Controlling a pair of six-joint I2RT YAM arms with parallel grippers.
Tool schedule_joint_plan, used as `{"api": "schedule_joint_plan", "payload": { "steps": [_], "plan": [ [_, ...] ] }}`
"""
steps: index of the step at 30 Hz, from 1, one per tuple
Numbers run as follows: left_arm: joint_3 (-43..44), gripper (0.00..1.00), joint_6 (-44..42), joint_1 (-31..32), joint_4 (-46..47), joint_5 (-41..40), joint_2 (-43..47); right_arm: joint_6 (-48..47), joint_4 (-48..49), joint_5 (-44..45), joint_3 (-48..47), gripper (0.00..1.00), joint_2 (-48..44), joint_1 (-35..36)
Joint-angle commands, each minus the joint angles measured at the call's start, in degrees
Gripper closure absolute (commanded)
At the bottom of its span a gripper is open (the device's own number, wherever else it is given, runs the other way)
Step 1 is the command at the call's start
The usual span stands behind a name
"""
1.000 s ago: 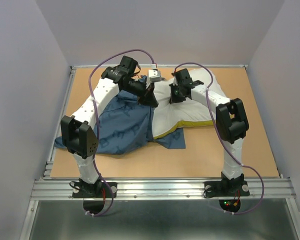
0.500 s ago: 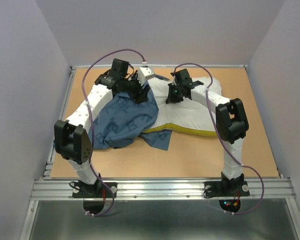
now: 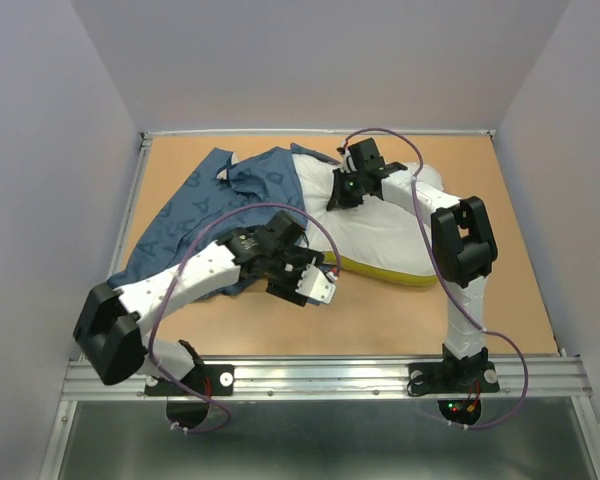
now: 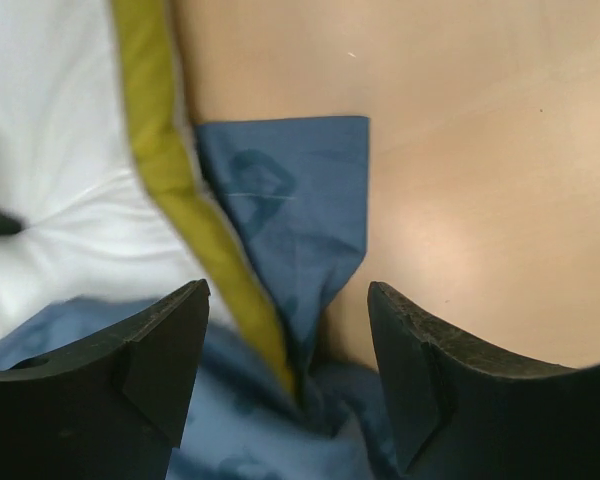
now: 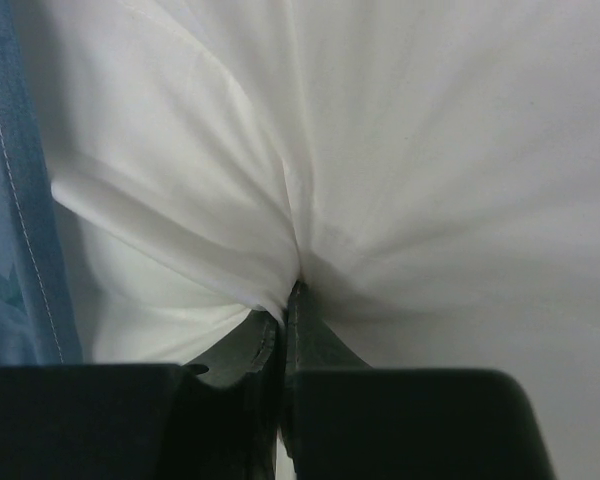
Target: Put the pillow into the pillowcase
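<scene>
The white pillow (image 3: 380, 225) lies at the middle right of the table, its yellow-green band (image 3: 380, 272) along the near edge. The blue pillowcase (image 3: 205, 205) sprawls to its left, reaching the pillow's far left corner. My right gripper (image 3: 342, 196) is shut on a pinch of the pillow's white cover (image 5: 380, 150), close to the blue hem (image 5: 10, 200). My left gripper (image 3: 302, 278) hovers open at the pillow's near left corner. Between its fingers (image 4: 420, 370) show the yellow band (image 4: 170, 190) and a blue pillowcase flap (image 4: 300, 200), nothing gripped.
The orange-brown tabletop (image 3: 430, 320) shows in front of the pillow and to its right. Purple cables (image 3: 380, 133) loop above both arms. Grey walls close in the table at the back and sides; a metal rail (image 3: 330, 372) runs along the near edge.
My left gripper opened, let go of the pillowcase at the far side and swung to the pillow's near left corner. The pillowcase fell back over the far left. The right gripper stayed.
</scene>
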State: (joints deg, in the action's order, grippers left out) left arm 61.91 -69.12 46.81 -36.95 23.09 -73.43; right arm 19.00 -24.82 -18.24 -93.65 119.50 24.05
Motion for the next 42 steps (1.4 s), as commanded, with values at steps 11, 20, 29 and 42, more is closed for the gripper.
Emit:
{"api": "schedule_joint_plan", "payload": {
  "steps": [11, 20, 29, 42],
  "plan": [
    [-3.36, 0.29, -5.32, 4.96, 7.41, -4.55, -13.34, -7.2, 0.83, -13.48, 2.41, 0.26, -7.51, 0.47],
    [-12.06, 0.22, -1.11, 4.35, 15.57, 3.89, 6.6, -26.71, -7.52, -17.89, 3.56, 0.0, -12.54, 2.22],
    [-17.6, 0.19, 11.35, 4.26, 21.12, 2.75, 20.95, -37.72, -9.55, -6.21, 6.28, 0.0, -9.73, 11.89],
    [-20.08, 0.2, -1.62, 4.96, 14.89, 1.35, 14.23, -35.36, -9.72, -0.83, 4.26, 0.97, -0.32, 15.67]
  ]
}}
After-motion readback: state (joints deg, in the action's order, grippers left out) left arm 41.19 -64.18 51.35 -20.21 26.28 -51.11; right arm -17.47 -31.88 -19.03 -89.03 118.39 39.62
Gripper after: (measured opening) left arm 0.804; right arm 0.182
